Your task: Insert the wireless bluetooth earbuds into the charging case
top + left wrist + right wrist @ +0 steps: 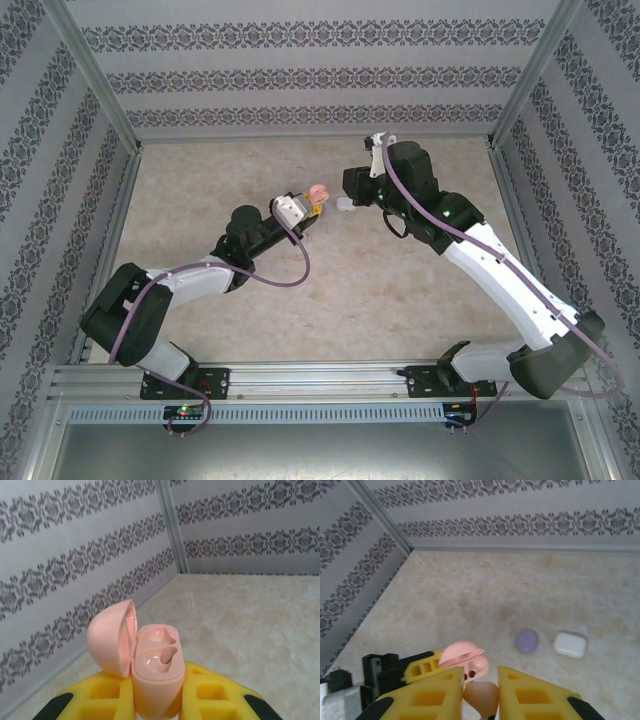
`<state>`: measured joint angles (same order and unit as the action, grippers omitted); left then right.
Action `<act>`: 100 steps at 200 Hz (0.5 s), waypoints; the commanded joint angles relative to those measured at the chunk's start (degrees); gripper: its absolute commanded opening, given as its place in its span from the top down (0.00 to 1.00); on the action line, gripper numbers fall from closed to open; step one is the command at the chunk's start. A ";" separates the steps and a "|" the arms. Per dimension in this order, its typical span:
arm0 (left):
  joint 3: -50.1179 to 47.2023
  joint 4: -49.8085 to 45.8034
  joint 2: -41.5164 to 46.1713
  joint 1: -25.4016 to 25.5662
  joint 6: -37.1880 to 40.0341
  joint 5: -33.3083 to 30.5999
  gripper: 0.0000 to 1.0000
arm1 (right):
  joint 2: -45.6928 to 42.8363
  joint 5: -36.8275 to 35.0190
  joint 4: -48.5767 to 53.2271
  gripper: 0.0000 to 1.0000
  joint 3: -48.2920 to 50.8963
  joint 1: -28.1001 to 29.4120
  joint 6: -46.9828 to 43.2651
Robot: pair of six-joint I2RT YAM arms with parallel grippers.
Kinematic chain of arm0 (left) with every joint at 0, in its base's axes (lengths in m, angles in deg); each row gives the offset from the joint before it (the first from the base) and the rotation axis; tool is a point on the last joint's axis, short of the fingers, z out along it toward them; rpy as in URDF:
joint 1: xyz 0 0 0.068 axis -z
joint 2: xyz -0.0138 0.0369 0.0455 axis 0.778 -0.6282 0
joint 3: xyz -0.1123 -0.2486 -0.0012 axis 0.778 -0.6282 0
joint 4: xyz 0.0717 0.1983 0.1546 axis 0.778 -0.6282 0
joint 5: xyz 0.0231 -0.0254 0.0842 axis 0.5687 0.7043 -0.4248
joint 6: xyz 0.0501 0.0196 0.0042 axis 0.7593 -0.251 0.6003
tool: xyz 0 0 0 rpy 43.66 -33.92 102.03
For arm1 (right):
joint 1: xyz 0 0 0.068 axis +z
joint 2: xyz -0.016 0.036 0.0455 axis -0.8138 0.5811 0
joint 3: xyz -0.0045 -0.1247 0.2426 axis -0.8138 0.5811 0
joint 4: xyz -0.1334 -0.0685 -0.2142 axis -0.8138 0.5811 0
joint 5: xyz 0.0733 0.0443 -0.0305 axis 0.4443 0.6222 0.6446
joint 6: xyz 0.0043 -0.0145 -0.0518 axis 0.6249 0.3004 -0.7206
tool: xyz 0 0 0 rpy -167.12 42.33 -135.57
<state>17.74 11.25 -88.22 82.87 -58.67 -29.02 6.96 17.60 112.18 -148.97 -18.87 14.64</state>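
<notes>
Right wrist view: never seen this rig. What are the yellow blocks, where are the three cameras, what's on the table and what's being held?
These are two robot arms bolted at the table's near edge. The top view looks down from above and behind them, with the left arm on the left and the right arm on the right. The other two cameras sit on the wrists, so the yellow fingers at the bottom of each wrist view belong to that arm.

The left gripper is clamped on a pink charging case with its lid open and both wells empty. The right gripper pinches a pale pink earbud close to that case.

Further out on the table lie a purple case and a white case. Both look closed.
</notes>
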 commanded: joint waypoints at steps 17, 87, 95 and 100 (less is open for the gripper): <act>4.81 8.55 -1.18 1.30 0.66 2.13 1.00 | -3.19 -3.47 -6.33 0.76 3.34 2.45 -3.66; 6.82 6.27 -0.30 2.22 -1.30 4.34 1.00 | -4.10 -3.70 -13.52 0.76 7.16 5.27 -6.88; 6.93 5.81 -0.05 2.38 -1.44 4.57 1.00 | -4.05 -3.64 -14.11 0.76 7.45 5.26 -7.40; 6.97 5.49 0.17 2.40 -1.47 4.71 1.00 | -4.04 -3.70 -14.50 0.76 7.77 5.31 -7.92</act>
<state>22.99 15.38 -89.25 84.16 -58.80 -26.46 3.88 14.82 102.28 -142.59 -14.24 9.66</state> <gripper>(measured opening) 0.194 0.235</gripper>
